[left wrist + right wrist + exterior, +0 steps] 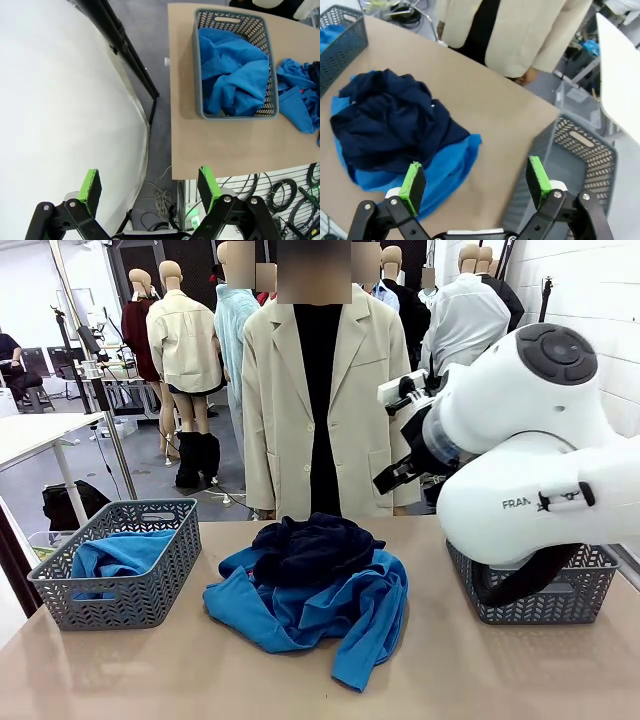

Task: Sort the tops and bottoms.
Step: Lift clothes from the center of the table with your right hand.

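Across the tan table (500,680), blue tops (300,615) are lying heaped, with dark navy bottoms (315,545) sitting on that heap. Left of the heap a grey basket (150,595) is holding a blue top (115,555); right of it another basket (560,605) is standing, and behind it a person (315,390). Both wide open, the right gripper (475,167) is hanging above the heap's right side, the left gripper (148,175) far left, over grey floor (150,50).
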`<state>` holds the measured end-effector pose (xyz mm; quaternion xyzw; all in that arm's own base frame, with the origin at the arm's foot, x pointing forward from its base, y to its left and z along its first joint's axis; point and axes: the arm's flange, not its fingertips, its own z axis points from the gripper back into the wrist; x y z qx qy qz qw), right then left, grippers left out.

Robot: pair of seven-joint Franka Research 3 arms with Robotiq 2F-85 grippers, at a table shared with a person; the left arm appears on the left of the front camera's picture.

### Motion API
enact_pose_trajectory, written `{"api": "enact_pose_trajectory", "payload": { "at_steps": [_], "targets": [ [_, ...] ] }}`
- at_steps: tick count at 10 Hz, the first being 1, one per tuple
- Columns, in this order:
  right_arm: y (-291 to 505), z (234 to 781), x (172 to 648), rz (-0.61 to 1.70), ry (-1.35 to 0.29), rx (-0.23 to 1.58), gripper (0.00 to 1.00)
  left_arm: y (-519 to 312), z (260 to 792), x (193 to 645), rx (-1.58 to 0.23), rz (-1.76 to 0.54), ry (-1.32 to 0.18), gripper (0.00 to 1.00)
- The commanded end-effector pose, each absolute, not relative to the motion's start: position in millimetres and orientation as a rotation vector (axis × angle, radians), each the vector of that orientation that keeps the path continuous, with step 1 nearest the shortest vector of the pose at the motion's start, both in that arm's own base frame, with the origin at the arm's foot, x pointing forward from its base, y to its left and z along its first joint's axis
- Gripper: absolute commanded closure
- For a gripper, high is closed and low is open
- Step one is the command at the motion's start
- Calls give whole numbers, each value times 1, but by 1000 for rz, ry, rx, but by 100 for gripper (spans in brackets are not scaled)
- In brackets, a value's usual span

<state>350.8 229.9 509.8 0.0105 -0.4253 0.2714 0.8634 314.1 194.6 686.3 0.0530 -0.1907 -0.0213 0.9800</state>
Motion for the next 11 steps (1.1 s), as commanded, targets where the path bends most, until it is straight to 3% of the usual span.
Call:
{"api": "enact_pose_trajectory", "payload": {
  "at_steps": [1, 6, 11],
  "targets": [
    [220, 515, 354, 555, -897, 14, 0, 195, 688, 315, 99, -38, -388, 0],
    [221, 514, 354, 550, -898, 21, 0, 195, 688, 315, 99, -38, -388, 0],
    [289, 436, 414, 701, -581, 163, 0, 195, 688, 315, 99, -38, -388, 0]
  ]
}}
